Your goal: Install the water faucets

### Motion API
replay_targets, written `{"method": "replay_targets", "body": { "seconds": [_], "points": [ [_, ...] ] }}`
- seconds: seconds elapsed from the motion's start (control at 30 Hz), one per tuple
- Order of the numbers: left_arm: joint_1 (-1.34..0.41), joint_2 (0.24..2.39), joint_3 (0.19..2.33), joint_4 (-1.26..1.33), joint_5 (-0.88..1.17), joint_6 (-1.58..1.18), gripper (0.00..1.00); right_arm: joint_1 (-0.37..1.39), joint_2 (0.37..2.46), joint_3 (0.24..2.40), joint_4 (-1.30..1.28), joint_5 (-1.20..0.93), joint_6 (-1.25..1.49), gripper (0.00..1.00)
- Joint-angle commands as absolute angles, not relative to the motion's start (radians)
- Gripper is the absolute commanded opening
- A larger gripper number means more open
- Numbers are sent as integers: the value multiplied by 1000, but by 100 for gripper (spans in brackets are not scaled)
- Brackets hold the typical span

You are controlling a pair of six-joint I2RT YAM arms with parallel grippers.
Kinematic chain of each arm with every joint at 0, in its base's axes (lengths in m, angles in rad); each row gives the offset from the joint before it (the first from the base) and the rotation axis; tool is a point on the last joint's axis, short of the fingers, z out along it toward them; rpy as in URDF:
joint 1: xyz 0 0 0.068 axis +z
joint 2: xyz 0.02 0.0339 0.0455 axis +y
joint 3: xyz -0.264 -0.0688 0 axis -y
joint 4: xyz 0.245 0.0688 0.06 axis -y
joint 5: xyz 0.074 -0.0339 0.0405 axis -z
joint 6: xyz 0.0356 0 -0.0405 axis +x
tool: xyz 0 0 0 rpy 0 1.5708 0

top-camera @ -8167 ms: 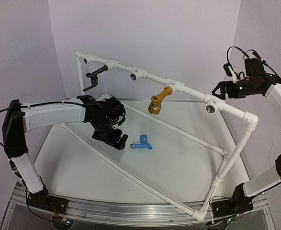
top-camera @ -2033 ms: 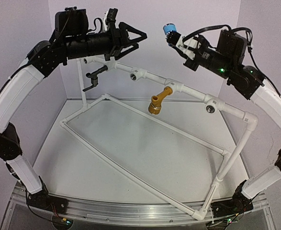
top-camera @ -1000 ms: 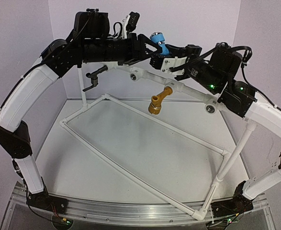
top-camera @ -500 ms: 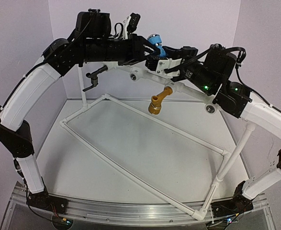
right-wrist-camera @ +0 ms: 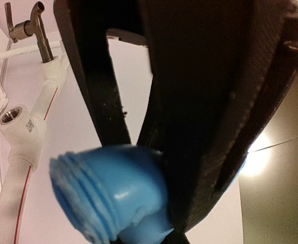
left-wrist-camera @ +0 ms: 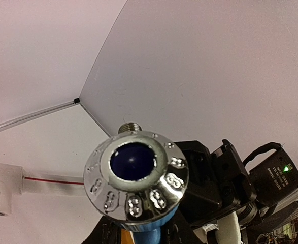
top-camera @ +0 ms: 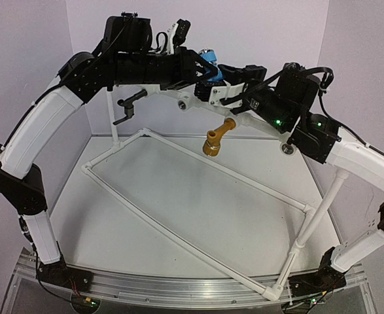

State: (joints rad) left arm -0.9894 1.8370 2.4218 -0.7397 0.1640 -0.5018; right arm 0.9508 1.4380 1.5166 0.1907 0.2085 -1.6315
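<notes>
The blue faucet [top-camera: 208,59] hangs high above the white pipe frame [top-camera: 198,245], and both arms meet at it. My right gripper [top-camera: 216,73] is shut on it; its blue threaded end [right-wrist-camera: 105,201] fills the right wrist view. My left gripper [top-camera: 200,70] is shut on its blue stem, and the chrome knob [left-wrist-camera: 138,180] faces the left wrist camera. The black faucet [top-camera: 127,108] sits in a socket at the left of the top rail. The mustard-yellow faucet [top-camera: 218,136] hangs from a fitting further right.
An empty socket [top-camera: 183,103] lies on the rail just below the two grippers and shows again as a socket [right-wrist-camera: 9,118] in the right wrist view. Another empty socket [top-camera: 286,148] is near the rail's right end. White walls close in the back and sides.
Two seconds ago the right gripper held the blue faucet alone. The arms have since come together, the left jaws have closed on the faucet, and both have drifted slightly left.
</notes>
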Motion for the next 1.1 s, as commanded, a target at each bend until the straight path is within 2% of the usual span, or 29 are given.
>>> {"method": "replay_targets", "body": {
  "seconds": [0.0, 0.17, 0.23, 0.3, 0.37, 0.57, 0.77, 0.9, 1.07],
  "points": [
    [-994, 1807, 2365, -784, 137, -499, 25, 970, 1418, 1509, 283, 162, -1674, 4],
    [-994, 1778, 2328, -782, 118, -492, 3, 970, 1417, 1506, 291, 168, -1666, 11],
    [-994, 1759, 2303, -765, 115, -485, 0, 970, 1416, 1506, 291, 175, -1660, 17],
    [-994, 1734, 2264, -734, 118, -477, 0, 970, 1416, 1506, 291, 181, -1653, 25],
    [-994, 1698, 2218, -689, 120, -471, 0, 971, 1414, 1506, 291, 188, -1647, 38],
    [-992, 1648, 2157, -644, 119, -443, 0, 971, 1410, 1504, 290, 212, -1617, 51],
    [-983, 1618, 2135, -615, 114, -429, 0, 971, 1401, 1502, 253, 208, -1579, 72],
    [-979, 1597, 2125, -584, 139, -426, 0, 970, 1387, 1506, 189, 190, -1548, 78],
    [-978, 1571, 2104, -557, 223, -410, 0, 968, 1369, 1517, 117, 175, -1510, 75]
  ]
}}
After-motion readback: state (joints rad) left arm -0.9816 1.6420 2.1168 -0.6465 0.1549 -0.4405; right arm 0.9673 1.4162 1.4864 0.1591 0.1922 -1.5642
